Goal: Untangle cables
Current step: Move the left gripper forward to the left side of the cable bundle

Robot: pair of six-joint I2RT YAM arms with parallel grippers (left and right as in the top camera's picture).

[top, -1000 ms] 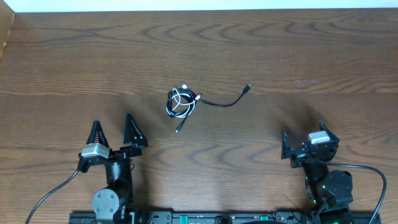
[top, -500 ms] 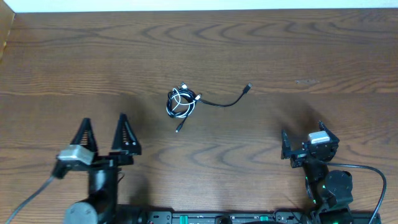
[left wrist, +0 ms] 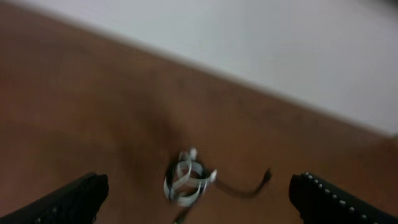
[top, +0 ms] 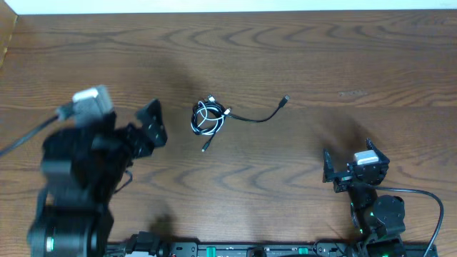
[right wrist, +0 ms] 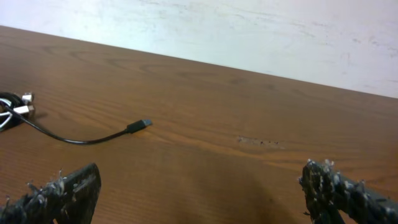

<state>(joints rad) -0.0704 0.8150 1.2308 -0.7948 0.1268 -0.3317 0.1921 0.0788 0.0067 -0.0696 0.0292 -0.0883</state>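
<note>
The cables (top: 208, 118) lie tangled mid-desk (top: 321, 57), black tail trailing right, with the left gripper (left wrist: 198, 183) wide and empty beside them and the right gripper (right wrist: 199, 177) likewise wide by the robot-side right corner.

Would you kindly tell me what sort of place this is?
Probably a robotics lab bench: left arm and right arm at a wooden table, tangled cables laid out, a plain white wall behind.

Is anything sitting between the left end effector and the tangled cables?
Nothing visible. Only bare table lies between the open left end effector and the cables; the wrist view shows the tangle with nothing in front of it.
</note>
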